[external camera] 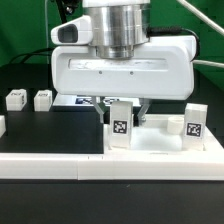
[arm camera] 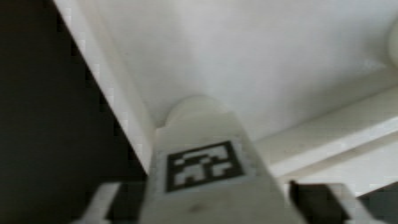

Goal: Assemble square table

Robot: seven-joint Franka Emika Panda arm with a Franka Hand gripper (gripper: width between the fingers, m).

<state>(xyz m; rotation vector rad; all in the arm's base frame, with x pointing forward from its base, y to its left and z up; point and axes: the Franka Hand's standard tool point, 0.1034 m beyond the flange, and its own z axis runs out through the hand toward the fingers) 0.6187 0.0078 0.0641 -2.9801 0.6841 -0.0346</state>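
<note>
Pincer [arm camera: 214, 205] straddles an upright tagged leg [arm camera: 205, 150]; we cannot tell whether it grips the leg or sits loose. We see the black table [external camera: 40, 135] bearing the square slab [external camera: 155, 150], that leg at one corner, and several spare legs [external camera: 42, 99].

Tagged leg post [arm camera: 210, 150] between pincer [arm camera: 217, 205] jaws
</note>
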